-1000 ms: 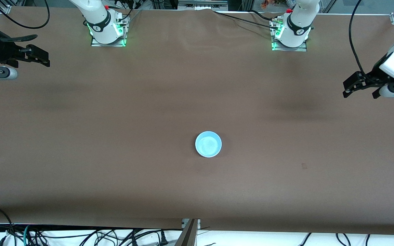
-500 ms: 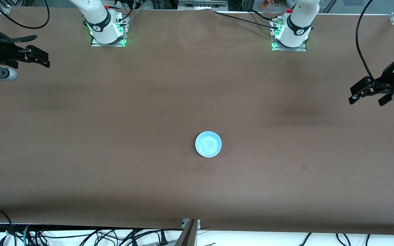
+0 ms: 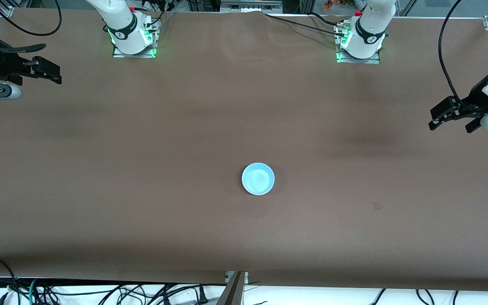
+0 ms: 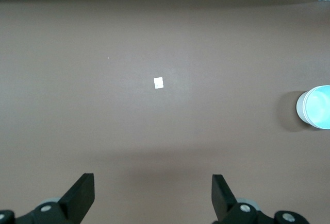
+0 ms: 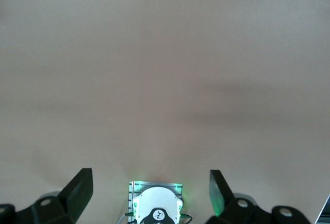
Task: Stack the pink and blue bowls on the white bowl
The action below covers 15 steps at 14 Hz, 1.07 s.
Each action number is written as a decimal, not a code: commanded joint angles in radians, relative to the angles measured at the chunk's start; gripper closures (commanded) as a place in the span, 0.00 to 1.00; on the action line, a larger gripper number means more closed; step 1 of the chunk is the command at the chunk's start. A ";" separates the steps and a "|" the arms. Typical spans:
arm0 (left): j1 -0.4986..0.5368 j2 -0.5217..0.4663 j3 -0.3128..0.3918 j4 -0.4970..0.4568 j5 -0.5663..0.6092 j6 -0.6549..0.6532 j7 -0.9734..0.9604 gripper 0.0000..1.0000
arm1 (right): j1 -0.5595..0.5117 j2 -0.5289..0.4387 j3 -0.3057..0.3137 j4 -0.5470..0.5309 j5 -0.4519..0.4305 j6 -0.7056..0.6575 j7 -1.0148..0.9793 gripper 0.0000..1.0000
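Blue bowl (image 3: 258,178) upright near table (image 3: 142,169) centre, nested atop the stack, only its rim and interior showing. Left gripper (image 3: 450,120) raised over the left arm's table end, fingers spread, empty. Right gripper (image 3: 47,72) over the right arm's end, fingers spread, empty, waiting

Spread right hand (image 5: 149,188) above brown table (image 5: 165,69)
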 commanded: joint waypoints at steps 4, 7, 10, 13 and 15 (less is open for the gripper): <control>-0.006 0.022 -0.001 0.030 0.025 -0.011 0.015 0.00 | -0.010 0.006 0.010 0.015 0.005 -0.002 -0.002 0.00; -0.007 0.022 -0.003 0.028 0.062 -0.011 -0.011 0.00 | -0.013 0.006 0.007 0.015 0.004 0.000 -0.002 0.00; -0.013 0.025 -0.003 0.030 0.063 -0.011 -0.020 0.00 | -0.013 0.006 0.007 0.015 0.004 0.000 -0.001 0.00; -0.015 0.027 -0.003 0.030 0.062 -0.011 -0.019 0.00 | -0.013 0.007 0.007 0.015 0.004 0.003 -0.001 0.00; -0.015 0.027 -0.003 0.028 0.062 -0.011 -0.019 0.00 | -0.013 0.007 0.007 0.015 0.004 0.003 -0.001 0.00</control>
